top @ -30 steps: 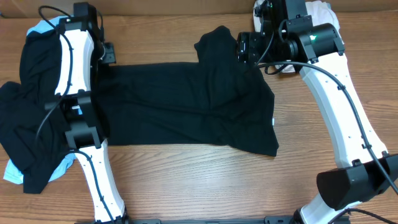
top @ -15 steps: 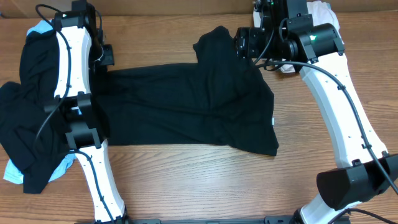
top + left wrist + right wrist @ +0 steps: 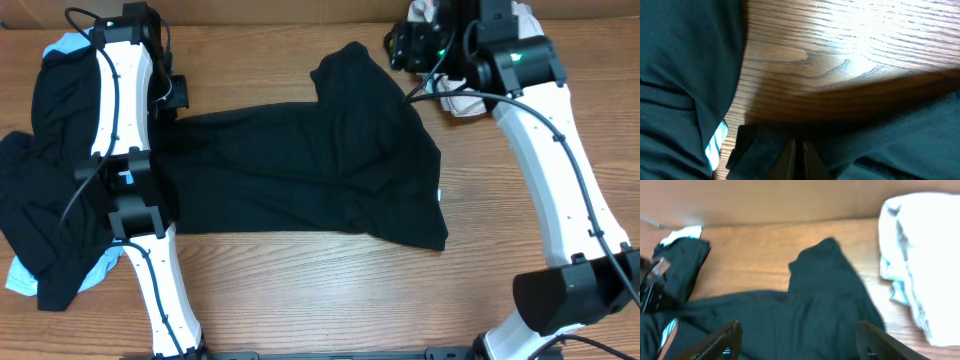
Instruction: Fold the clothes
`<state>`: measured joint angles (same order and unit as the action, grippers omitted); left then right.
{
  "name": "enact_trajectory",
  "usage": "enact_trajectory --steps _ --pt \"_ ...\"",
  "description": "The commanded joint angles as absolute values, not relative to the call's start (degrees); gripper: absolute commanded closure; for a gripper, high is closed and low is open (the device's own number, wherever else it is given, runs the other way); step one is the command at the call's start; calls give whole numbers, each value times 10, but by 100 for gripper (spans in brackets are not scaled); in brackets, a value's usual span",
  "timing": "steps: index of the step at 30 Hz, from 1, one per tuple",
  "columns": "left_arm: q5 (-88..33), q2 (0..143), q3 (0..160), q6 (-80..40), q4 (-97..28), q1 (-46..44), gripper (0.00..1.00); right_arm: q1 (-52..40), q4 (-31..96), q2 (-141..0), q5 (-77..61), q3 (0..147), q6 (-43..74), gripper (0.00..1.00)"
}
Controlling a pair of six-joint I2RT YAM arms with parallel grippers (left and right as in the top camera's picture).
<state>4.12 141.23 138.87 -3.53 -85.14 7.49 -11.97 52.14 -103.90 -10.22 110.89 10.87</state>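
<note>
**Pin the left hem, take the far sleeve**

Treat the black shirt [image 3: 320, 170], lying spread across the middle of the table [image 3: 300, 290], as flattened but not yet folded. Hold its left edge with the left gripper [image 3: 171, 97], clenched there and, by the look of it, pinching the hem. Lower the right gripper [image 3: 400, 45], released and empty above the far right corner, onto the far sleeve [image 3: 350, 65]. Pinch near the sleeve's edge and catch both layers. Lift low so the body stays flat, then carry the sleeve inward over the body.

Found overhead only: the shirt's whole outline, a small white label [image 3: 441, 195] at the right hem, and the heaped pile of clothes [image 3: 40, 190] on the left. Found in the left wrist view only: shut fingertips [image 3: 790, 155] sunk among dark cloth, too close to confirm the grip. Found in the right wrist view only: wide-set fingers [image 3: 730, 337] with nothing between them, and a white garment [image 3: 920, 255] just right of the sleeve.
</note>
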Motion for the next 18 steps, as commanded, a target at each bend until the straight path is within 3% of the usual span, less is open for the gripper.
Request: enact_trajectory --steps 1,18 --pt "34 1394 1404 -43 -853 70 96 -100 499 -1060 -101 1110 106 24" --pt "4 1394 1404 -43 -848 55 96 -109 254 -1305 -170 1110 77 24"
